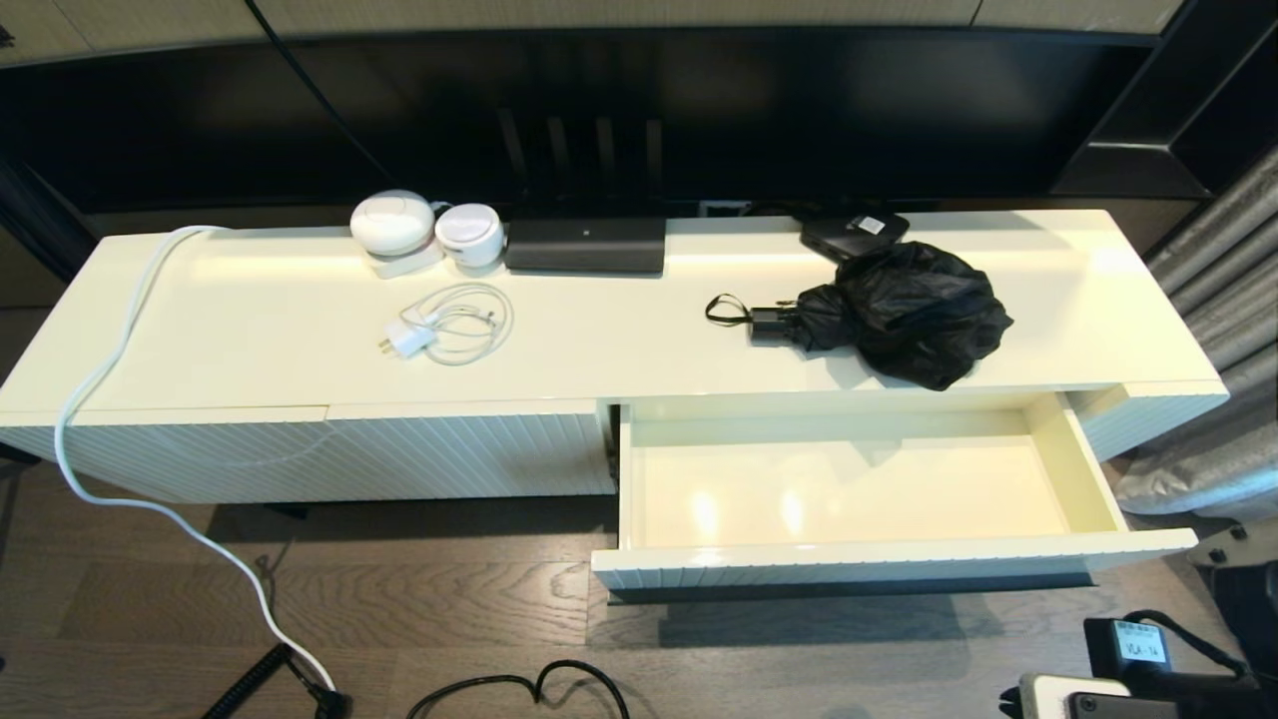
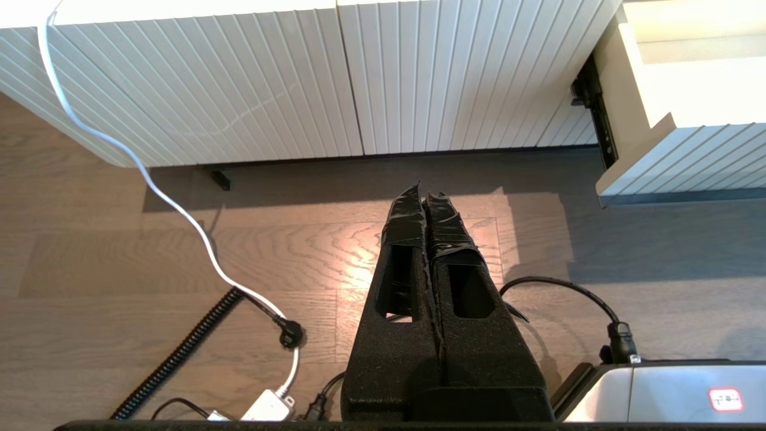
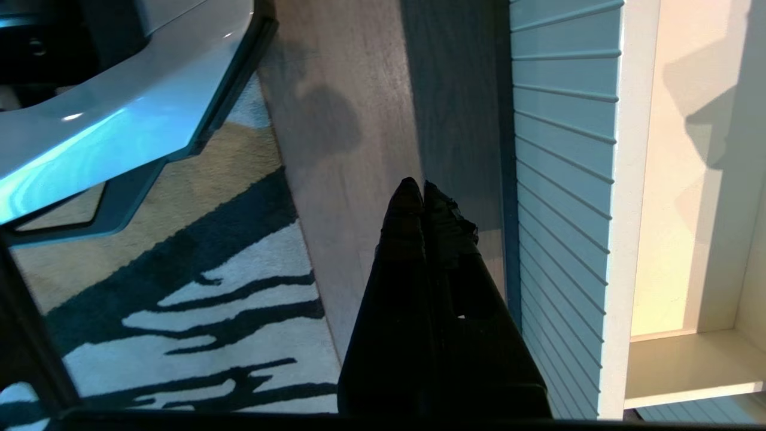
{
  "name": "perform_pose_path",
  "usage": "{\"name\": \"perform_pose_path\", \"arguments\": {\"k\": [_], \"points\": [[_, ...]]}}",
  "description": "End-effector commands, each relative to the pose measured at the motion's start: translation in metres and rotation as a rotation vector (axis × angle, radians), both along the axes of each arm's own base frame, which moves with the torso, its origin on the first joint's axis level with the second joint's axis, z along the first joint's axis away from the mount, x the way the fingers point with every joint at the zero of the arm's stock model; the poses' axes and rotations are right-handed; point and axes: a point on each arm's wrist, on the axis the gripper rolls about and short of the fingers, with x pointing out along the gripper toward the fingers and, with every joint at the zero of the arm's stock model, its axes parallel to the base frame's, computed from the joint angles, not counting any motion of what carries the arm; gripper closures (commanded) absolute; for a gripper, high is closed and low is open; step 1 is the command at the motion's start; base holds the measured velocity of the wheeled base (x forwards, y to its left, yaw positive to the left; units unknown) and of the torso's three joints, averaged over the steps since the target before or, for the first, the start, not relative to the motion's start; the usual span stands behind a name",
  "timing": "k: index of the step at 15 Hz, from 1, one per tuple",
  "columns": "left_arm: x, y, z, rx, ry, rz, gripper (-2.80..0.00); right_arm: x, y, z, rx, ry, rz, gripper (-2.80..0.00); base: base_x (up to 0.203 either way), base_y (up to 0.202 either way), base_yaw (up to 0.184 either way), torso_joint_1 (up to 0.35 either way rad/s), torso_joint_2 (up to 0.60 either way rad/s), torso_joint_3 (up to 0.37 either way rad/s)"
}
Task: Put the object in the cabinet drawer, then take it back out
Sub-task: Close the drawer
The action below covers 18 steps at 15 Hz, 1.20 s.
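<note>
Item: black folding umbrella (image 1: 904, 310). It lies on the cabinet top (image 1: 619, 340) near the front edge, directly behind the open drawer, handle and wrist loop pointing to your left. That leaves you only a short lift forward and down into the drawer.

Item: cabinet drawer (image 1: 1083, 469). Pulled fully out, its cream interior holds nothing, so it is ready to receive.

Item: left gripper (image 2: 423, 194). Fingers pressed together on nothing, low over the wood floor before the ribbed panel (image 2: 239, 78); parked.

Item: right gripper (image 3: 422, 190). Fingers together and empty, just beside the drawer's ribbed front, probably staged for your reach.

Also present: white charger with coiled cable (image 1: 444, 330), flat black box (image 1: 854, 232).
</note>
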Motion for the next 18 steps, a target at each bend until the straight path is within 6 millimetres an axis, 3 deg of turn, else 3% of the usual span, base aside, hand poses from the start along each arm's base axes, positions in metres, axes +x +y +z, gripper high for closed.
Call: {"name": "perform_pose_path", "arguments": {"k": [1,8,11,18], "points": [[0.000,0.000,0.000,0.000,0.003,-0.001,0.00,0.006,0.003,-0.017,-0.005,-0.012,0.005,0.00,0.000,0.000,0.000,0.000,0.00,0.000],[0.000,0.000,0.000,0.000,0.003,0.000,0.00,0.019,0.010,-0.040,-0.014,-0.134,-0.043,0.00,0.000,0.000,0.000,0.000,0.00,0.000],[0.000,0.000,0.000,0.000,0.003,0.000,0.00,0.014,0.006,-0.046,-0.072,-0.157,-0.062,0.00,0.000,0.000,0.000,0.000,0.00,0.000],[0.000,0.000,0.000,0.000,0.003,0.000,0.00,0.040,0.017,-0.063,-0.065,-0.184,-0.080,0.00,0.000,0.000,0.000,0.000,0.00,0.000]]}}
